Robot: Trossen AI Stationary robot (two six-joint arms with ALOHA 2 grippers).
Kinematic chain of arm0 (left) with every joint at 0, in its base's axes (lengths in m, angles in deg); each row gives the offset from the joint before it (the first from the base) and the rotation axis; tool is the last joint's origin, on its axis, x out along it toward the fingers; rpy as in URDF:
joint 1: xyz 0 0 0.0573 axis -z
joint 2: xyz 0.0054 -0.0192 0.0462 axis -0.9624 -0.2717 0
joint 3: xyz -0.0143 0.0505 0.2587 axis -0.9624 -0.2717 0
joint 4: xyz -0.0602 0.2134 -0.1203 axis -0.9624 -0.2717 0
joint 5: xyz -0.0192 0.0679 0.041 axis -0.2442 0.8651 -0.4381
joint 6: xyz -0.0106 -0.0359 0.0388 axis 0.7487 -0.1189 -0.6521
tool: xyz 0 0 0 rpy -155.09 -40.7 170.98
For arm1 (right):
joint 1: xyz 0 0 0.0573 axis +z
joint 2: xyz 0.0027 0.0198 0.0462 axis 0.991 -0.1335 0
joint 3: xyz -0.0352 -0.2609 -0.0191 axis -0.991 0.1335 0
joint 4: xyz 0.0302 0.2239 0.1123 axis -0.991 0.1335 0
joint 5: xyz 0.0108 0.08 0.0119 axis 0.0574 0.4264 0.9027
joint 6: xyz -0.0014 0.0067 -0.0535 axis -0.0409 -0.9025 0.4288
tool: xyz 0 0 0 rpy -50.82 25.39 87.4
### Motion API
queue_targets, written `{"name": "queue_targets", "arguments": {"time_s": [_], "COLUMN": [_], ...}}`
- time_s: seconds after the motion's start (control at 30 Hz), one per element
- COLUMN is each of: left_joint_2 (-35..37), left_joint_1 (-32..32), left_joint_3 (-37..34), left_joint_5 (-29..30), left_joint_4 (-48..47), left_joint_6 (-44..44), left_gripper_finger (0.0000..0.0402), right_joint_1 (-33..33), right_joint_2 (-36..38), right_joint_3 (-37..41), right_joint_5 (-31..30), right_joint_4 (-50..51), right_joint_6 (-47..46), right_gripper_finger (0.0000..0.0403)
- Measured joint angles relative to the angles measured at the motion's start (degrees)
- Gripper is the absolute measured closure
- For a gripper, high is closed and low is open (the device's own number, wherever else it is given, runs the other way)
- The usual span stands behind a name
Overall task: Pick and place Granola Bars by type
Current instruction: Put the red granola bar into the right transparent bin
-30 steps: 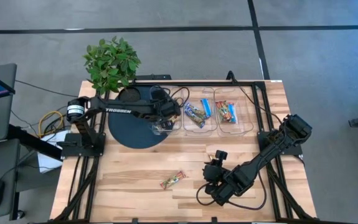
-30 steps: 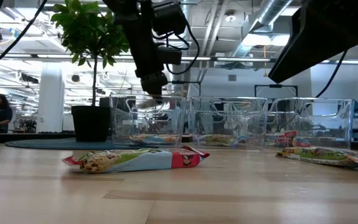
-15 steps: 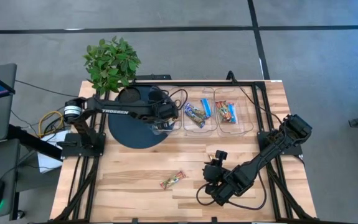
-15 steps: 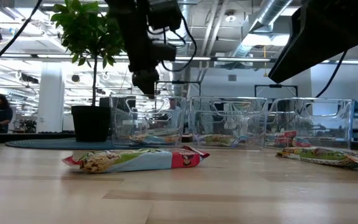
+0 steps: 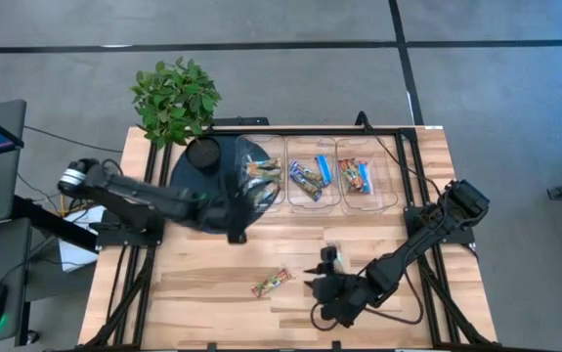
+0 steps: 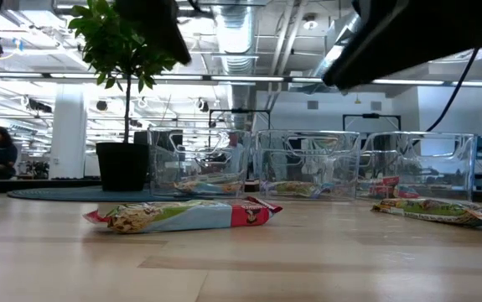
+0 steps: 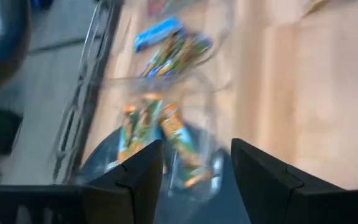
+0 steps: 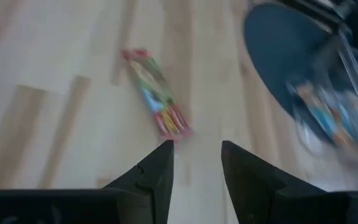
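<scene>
Loose bar (image 5: 271, 284) lay flat on the bench (image 5: 202, 284), dead ahead of my right gripper (image 5: 322, 289) and nearer it than my left. Its long axis ran slantwise to my jaws, so I judged a wrist turn was needed first. Right jaws gaped, empty. Left gripper (image 7: 194, 163) sat over the leftmost bin (image 5: 261, 184), jaws parted, holding nothing.

You see the desk (image 5: 212, 284) from overhead and level at its surface; both views share the clear bins (image 5: 315, 186).
</scene>
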Motion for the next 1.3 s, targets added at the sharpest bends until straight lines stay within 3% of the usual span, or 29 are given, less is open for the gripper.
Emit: {"name": "queue_targets", "arguments": {"time_s": [0.27,0.47,0.57,0.83,0.97,1.07,1.13,1.2,1.3], "left_joint_2": [5.2,5.1,5.1,5.0,5.0,5.1,5.1,5.1,5.1], "left_joint_1": [16.7,23.0,25.3,29.4,30.2,30.8,30.9,30.8,30.8], "left_joint_3": [-14.2,-22.9,-25.4,-27.0,-27.0,-27.0,-27.0,-27.0,-27.0], "left_joint_5": [10.7,17.3,19.7,26.2,30.0,30.3,30.0,30.0,30.0], "left_joint_4": [18.7,28.4,28.9,29.0,28.9,28.9,28.9,28.9,28.9], "left_joint_6": [-0.9,1.3,4.3,5.5,5.4,5.3,5.3,5.4,5.4], "left_gripper_finger": [0.0219,0.0219,0.0219,0.0219,0.0219,0.0219,0.0219,0.0219,0.0219], "right_joint_1": [-5.0,-8.1,-9.1,-10.3,-11.2,-11.7,-11.8,-11.7,-12.1], "right_joint_2": [0.0,0.0,0.0,-1.7,-1.8,-0.7,-0.6,-0.8,-3.0], "right_joint_3": [3.1,3.6,3.6,3.4,3.5,3.7,3.6,3.6,3.5], "right_joint_5": [11.8,18.8,20.6,22.6,18.3,15.8,16.0,17.7,27.0], "right_joint_4": [-13.7,-16.1,-16.9,-19.7,-14.7,-8.6,-9.9,-13.4,-22.2], "right_joint_6": [10.6,12.3,12.9,15.0,14.4,10.3,9.6,12.0,18.1], "right_gripper_finger": [0.0276,0.0276,0.0276,0.0276,0.0276,0.0276,0.0276,0.0276,0.0276]}}
